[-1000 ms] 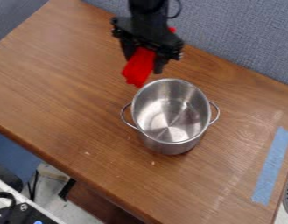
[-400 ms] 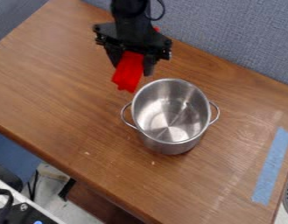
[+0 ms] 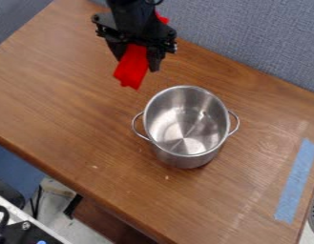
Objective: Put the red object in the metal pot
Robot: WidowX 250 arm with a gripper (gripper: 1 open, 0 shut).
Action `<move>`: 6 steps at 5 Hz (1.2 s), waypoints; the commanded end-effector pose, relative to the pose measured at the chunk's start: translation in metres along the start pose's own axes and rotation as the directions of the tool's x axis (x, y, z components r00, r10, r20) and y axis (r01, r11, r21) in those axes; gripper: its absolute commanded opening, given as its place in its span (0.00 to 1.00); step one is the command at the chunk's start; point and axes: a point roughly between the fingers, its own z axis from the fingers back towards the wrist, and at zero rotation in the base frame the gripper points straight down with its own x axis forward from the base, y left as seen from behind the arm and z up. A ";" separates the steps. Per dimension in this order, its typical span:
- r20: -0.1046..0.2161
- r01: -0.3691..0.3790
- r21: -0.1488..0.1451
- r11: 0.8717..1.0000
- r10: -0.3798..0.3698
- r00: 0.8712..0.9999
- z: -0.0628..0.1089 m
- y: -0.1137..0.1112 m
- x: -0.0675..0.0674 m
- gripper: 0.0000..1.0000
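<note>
Wooden table [image 3: 70, 105], blue wall panel behind it, strip of blue tape [image 3: 296, 181] near the right edge. Nothing in the working area besides the task items.

Metal pot [image 3: 185, 125]: upright, empty, no lid, sits roughly mid-table. Two small side handles, one toward the left-front, one toward the right. Mouth is wide and fully exposed from above.

Gripper [image 3: 137, 48]: pointing nearly straight down, above the table at the upper-left of the pot. Fingers are clamped on the red object [image 3: 131, 67], gripping its upper end; jaws stand fairly wide because the block sits between them.

Red object: off the table, hanging from the fingers with its long axis close to vertical, lower end tilted slightly left in this view. Its bottom end looks well clear of the wood and appears above the pot rim level, though height is hard to judge from one view.

Key relation: the pot lies down and to the right of the held block in this view. Block is beside the pot mouth, not over it; nearest rim is the back-left arc.

My read: carry phase, lift done, transfer not. Next move needs a lateral shift toward the pot centre, then lower and release. Block hanging end-down helps, small footprint versus the wide mouth. Main risk is clipping the near rim if it descends early.
</note>
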 end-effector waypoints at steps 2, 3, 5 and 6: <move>0.053 0.073 -0.067 0.995 -0.069 0.996 -0.042 -0.037 -0.013 0.00; 0.063 0.020 -0.087 0.996 -0.015 0.998 -0.093 -0.048 -0.010 0.00; 0.100 -0.072 -0.099 0.992 0.082 0.992 -0.137 -0.047 0.007 0.00; 0.074 -0.046 -0.091 0.995 0.053 0.996 -0.140 -0.018 0.010 0.00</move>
